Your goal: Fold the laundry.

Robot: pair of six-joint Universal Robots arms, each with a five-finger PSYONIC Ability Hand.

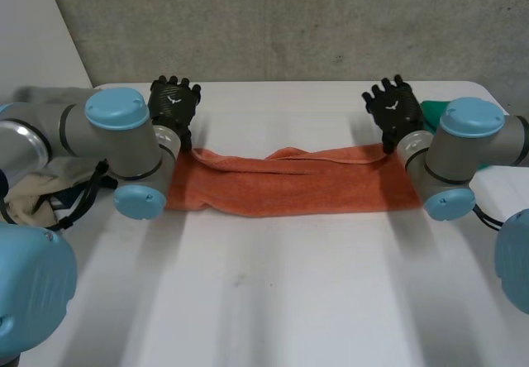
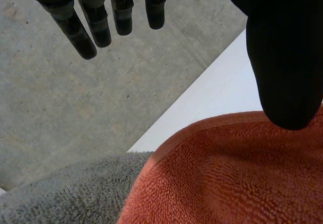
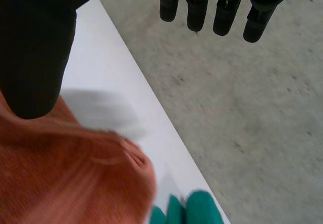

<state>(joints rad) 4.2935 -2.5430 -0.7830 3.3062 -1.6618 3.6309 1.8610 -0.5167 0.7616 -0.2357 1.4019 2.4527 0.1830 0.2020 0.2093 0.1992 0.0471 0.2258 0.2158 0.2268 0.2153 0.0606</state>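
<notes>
Crosswise, orange towel (image 1: 289, 187), long axis from left hand (image 1: 173, 102) to right hand (image 1: 395, 107)

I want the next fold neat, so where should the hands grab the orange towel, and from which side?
Probably at its two far corners, coming from the far side. The orange towel lies spread as a long strip, and the left hand and right hand are open right at those corners, one at each end.
</notes>
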